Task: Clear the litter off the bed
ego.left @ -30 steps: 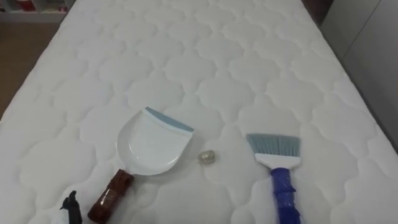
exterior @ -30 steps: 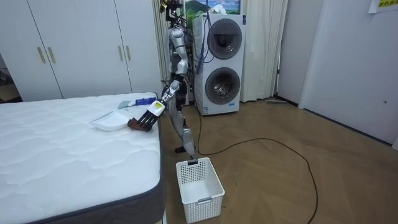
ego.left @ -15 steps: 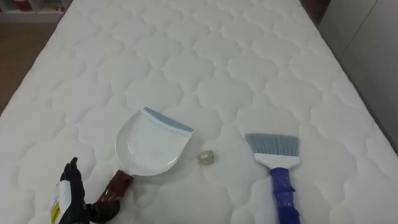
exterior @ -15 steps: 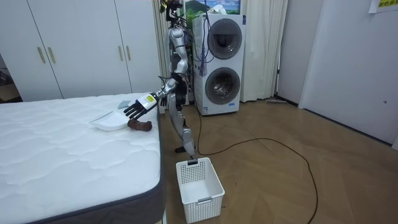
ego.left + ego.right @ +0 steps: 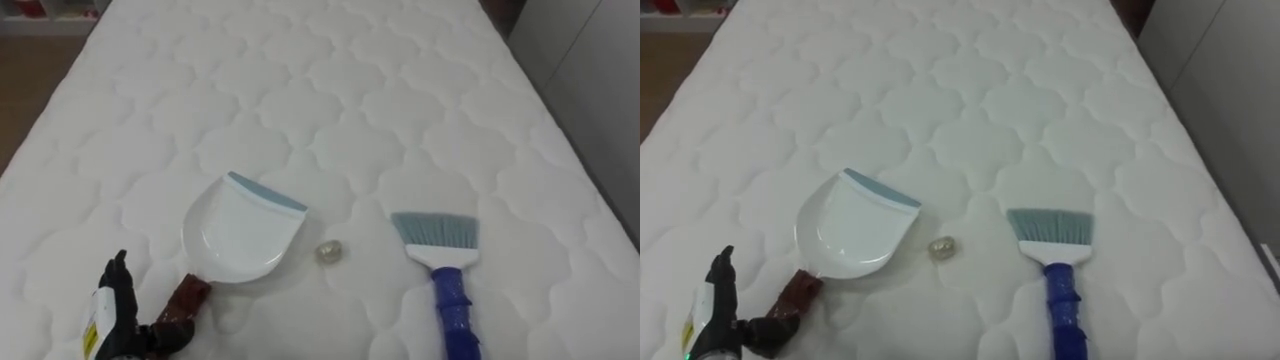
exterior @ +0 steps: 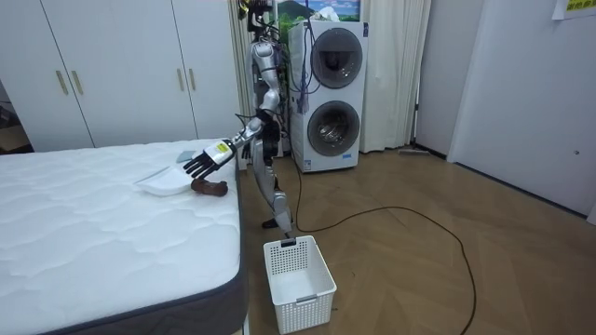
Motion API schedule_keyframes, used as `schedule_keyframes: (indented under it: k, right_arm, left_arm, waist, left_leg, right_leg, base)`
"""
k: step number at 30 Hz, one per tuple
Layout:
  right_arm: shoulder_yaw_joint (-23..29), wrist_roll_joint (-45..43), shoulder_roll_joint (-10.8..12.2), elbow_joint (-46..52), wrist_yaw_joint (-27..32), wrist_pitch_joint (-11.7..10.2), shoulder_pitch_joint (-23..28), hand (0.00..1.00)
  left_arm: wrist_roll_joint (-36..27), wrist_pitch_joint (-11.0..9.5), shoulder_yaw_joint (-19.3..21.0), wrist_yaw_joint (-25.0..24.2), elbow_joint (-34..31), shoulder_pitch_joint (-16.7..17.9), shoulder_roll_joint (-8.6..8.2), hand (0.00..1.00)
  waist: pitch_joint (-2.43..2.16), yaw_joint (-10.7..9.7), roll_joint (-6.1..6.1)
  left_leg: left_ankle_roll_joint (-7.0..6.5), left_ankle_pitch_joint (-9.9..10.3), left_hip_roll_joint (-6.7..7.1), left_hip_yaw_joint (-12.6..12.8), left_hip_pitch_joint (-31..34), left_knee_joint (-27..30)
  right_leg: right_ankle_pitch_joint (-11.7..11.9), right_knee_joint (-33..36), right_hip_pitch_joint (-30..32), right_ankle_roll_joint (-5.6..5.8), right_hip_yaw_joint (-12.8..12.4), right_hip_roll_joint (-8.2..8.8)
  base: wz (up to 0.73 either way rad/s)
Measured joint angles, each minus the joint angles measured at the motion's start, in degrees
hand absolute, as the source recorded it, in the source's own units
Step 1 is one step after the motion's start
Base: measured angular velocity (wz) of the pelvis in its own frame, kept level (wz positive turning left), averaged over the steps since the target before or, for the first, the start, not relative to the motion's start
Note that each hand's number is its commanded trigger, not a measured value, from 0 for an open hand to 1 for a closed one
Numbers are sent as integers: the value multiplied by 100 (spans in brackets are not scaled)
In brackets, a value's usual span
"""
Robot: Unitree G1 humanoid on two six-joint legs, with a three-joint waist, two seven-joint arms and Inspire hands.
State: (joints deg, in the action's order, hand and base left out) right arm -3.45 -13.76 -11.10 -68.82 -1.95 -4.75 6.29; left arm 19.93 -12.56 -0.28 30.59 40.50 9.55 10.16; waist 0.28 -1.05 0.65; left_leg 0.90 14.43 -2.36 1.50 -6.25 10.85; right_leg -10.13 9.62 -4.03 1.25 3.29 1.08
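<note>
Dustpan (image 5: 240, 235) is lying on the bed (image 5: 350, 90), its brown handle (image 5: 185, 300) just right of the left hand (image 5: 110, 315), which is hovering straight-fingered, gripping nothing; scrap (image 5: 331, 251) and brush (image 5: 445, 270) are lying farther right.

The brush (image 5: 447, 285) handle and the left hand (image 5: 116, 312) are cut by the lower edge.

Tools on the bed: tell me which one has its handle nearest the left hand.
The white dustpan: its brown handle lies right beside the left hand, while the blue-handled brush lies far off to the right.
</note>
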Motion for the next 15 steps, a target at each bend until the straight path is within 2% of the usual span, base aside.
schedule_keyframes:
  k: [6,10,15]
  right_arm:
    - [-33,303,-15,3,-12,58,-20,0]
    - [-34,350,-41,-5,-4,64,-63,0]
    - [-36,355,-42,8,15,59,-130,0]
  left_arm:
    - [-29,15,-69,-13,143,-161,-1,0]
    - [-66,23,-133,-23,410,-462,4,0]
    - [-66,33,-219,-34,466,-546,9,0]
  waist:
    - [-1,-40,-16]
    - [-11,-69,-41]
    - [-16,-161,-48]
  left_leg:
    - [0,0,0,-6,97,9]
    - [-1,-1,0,-10,242,50]
    - [-6,-24,4,-4,416,66]
  right_leg:
    - [1,7,38,-1,20,2]
    - [6,28,167,-7,19,6]
    - [7,127,415,-8,24,15]
  base:
    - [0]
    - [0]
    - [-1]
